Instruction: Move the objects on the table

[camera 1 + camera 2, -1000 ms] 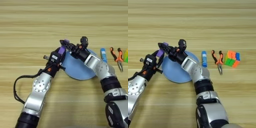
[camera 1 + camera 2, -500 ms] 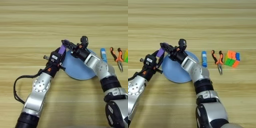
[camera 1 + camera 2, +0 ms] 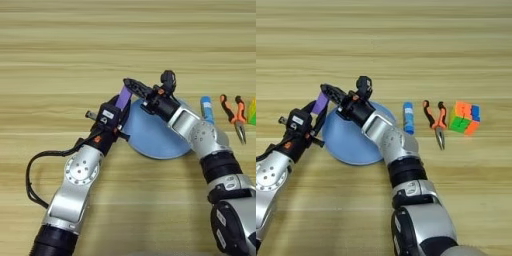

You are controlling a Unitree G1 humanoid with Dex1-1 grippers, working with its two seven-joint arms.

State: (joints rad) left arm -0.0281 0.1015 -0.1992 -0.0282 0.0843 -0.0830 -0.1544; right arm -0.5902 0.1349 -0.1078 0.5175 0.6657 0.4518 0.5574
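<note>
- At the left edge of the blue plate [image 3: 152, 140], the left gripper [image 3: 121, 102] has its jaws closed on the purple block [image 3: 124, 98], holding it up off the bench [image 3: 60, 45] just over the plate's rim.
- The block's long axis runs nearly level, its far end pointing a little to the right and away from the robot; gripped at the near end, most of its length stands clear beyond the black fingers, which looks like an offer to the other arm.
- The right gripper [image 3: 131, 84] reaches leftward across the plate, and its tip sits right at the block's far end. Whether its jaws are parted or closed there I cannot tell, nor whether they touch the block.
- The plate lies flat under both grippers, a likely spot to set the block down.
- Right of the plate, apart from it, a blue tube [image 3: 408, 118] lies with its long axis pointing away from the robot.
- Next come orange-handled pliers [image 3: 436, 121], handles far, nose toward the robot.
- Furthest right sits the puzzle cube [image 3: 465, 118], untouched, beside the pliers.
</note>
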